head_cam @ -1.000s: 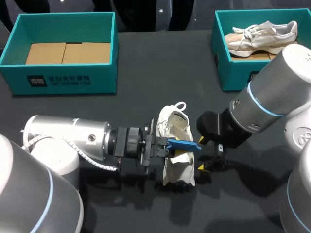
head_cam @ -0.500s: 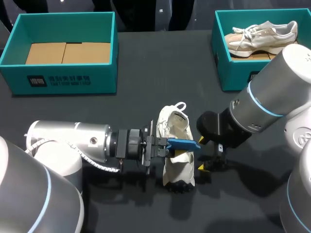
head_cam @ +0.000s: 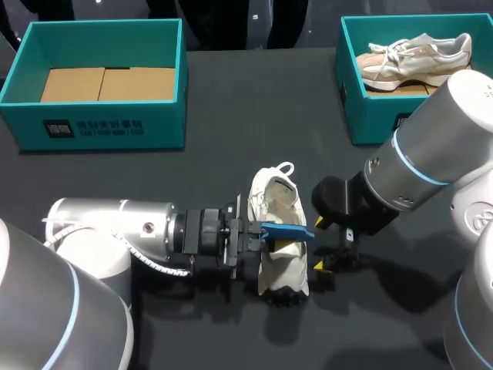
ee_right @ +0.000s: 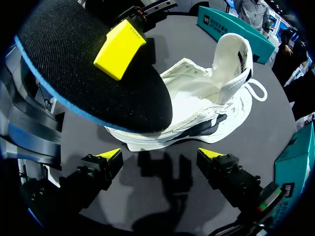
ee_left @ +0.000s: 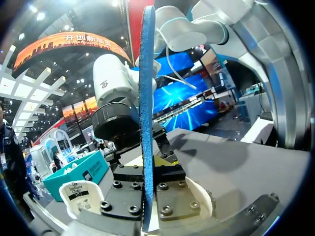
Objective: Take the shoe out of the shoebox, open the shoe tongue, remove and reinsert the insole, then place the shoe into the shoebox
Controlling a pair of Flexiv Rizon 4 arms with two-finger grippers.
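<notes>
White shoe (head_cam: pixel 281 202) is out of the boxes, on the dark table (head_cam: pixel 231 162) near the middle, heel loop at the far end, toe end near. From the right wrist its tongue stands pulled up and the opening is exposed.

Insole (head_cam: pixel 289 230): blue on one face, black on the other. It hangs just above the shoe's near half and crosses it left to right.

Left gripper (head_cam: pixel 260 234) comes in from the left, clamped on the insole's left end. Its wrist cam sees the insole (ee_left: pixel 146 98) edge-on between the finger plates. The right wrist cam shows one yellow tip (ee_right: pixel 119 49) pressed on the black face.

Right gripper (head_cam: pixel 330 260) is just right of the shoe, low over the table. Fingers are spread wide, with only table under the gap (ee_right: pixel 161 162).

Left box (head_cam: pixel 100 35), teal, far left, has a cardboard floor. Right box (head_cam: pixel 350 85), teal, far right, holds a second shoe (head_cam: pixel 416 54).
</notes>
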